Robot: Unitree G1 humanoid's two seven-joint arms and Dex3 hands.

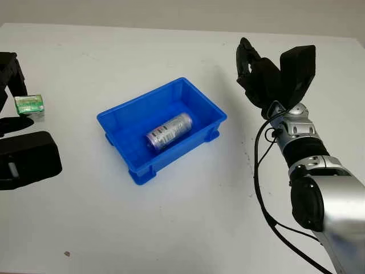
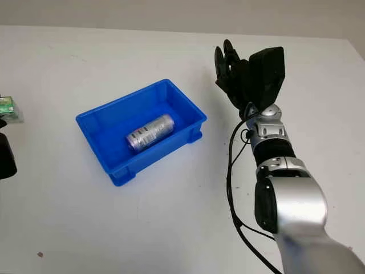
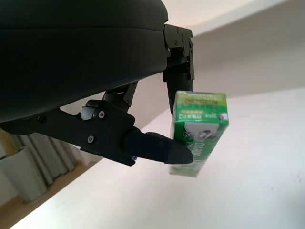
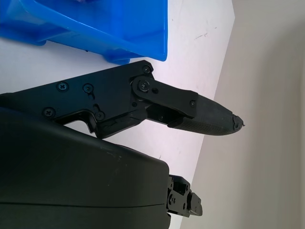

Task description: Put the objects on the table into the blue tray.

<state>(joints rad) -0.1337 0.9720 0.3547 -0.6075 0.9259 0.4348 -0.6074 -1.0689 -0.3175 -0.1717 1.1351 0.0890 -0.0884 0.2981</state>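
this looks like a robotics lab or test room. a bare white table (image 1: 171, 228) carries just a blue tray (image 1: 122, 123) beside the humanoid's right hand (image 1: 268, 77), with loose black cables (image 1: 259, 171) running along that arm. beyond the left hand (image 3: 119, 129), pale curtains (image 3: 28, 171) hang against a plain wall (image 3: 248, 52).

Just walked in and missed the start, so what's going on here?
The robot is clearing a white table into a blue tray. A silver can already lies on its side in the tray. The left hand, out to the tray's left, holds a small green carton between its fingers. The right hand is open, raised above the table to the tray's right, holding nothing.
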